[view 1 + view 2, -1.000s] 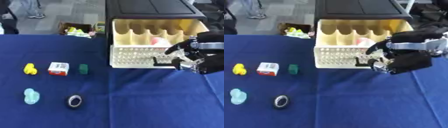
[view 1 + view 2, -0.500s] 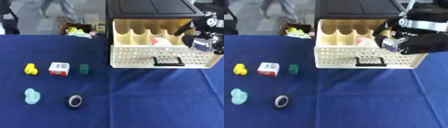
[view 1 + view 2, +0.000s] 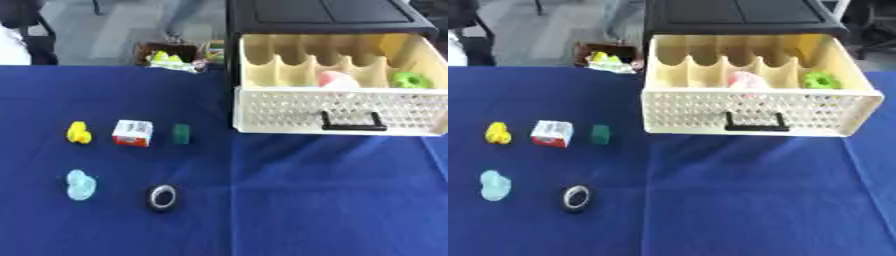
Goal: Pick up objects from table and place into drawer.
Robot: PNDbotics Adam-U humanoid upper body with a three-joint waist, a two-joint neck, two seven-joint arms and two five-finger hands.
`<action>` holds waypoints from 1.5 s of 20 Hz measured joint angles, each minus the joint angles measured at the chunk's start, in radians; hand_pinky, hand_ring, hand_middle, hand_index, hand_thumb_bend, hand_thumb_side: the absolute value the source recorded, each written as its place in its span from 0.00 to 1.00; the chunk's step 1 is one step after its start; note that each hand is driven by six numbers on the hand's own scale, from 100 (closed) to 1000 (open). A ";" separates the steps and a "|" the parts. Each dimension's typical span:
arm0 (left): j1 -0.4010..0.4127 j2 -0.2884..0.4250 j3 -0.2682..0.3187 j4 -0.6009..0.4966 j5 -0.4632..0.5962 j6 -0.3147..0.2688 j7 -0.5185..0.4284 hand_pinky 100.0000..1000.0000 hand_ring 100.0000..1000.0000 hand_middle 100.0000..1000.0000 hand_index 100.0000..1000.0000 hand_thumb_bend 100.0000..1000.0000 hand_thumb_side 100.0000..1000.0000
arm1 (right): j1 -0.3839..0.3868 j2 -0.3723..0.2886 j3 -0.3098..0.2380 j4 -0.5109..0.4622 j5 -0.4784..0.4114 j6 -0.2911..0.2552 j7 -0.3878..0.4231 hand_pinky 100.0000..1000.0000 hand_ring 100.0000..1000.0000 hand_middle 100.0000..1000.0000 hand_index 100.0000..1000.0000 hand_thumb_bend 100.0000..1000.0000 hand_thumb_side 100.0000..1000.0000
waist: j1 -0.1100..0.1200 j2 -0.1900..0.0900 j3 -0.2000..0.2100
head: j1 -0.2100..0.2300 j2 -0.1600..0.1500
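Now neither hand of the robot shows in either view, so nobody can tell whether they are wide, narrow or holding something, and places must be given between the things themselves.

The worktop [image 3: 332, 200] is covered with a dark blue cloth. At its far right side stands a black cabinet [image 3: 741, 15], and its cream drawer [image 3: 754, 107] is pulled out toward the camera. The front wall of the drawer is perforated and carries a black handle [image 3: 754, 122]. Dividers split the inside into compartments. A pink object [image 3: 745, 80] lies in a middle compartment, and a green object [image 3: 822, 80] lies in the compartment at the right end.

Left of the drawer, five small things rest on the cloth, apart from each other. In the far row there are a yellow object [image 3: 79, 133], a white and red box [image 3: 132, 133] and a small dark green block [image 3: 181, 134], which is nearest to the drawer. In the near row there are a pale blue object [image 3: 80, 184] and a black ring [image 3: 162, 197] with a light centre.
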 measured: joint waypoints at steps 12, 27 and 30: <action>-0.022 0.141 -0.014 0.000 -0.038 -0.069 0.057 0.41 0.43 0.53 0.79 0.00 0.70 | 0.060 0.141 -0.021 0.000 -0.060 -0.149 -0.370 0.78 0.67 0.54 0.86 0.00 1.00 | 0.020 -0.021 -0.012 | -0.001 0.059; -0.127 0.415 -0.058 0.185 -0.263 -0.210 0.023 0.53 0.58 0.64 0.86 0.00 0.45 | 0.139 0.265 -0.054 0.000 -0.024 -0.301 -0.519 0.82 0.68 0.54 0.85 0.00 1.00 | 0.029 -0.025 -0.031 | -0.002 0.057; -0.179 0.470 -0.081 0.269 -0.363 -0.282 -0.032 0.60 0.65 0.69 0.88 0.00 0.46 | 0.139 0.273 -0.056 0.000 -0.027 -0.307 -0.525 0.82 0.67 0.53 0.85 0.00 1.00 | 0.030 -0.018 -0.034 | 0.001 0.048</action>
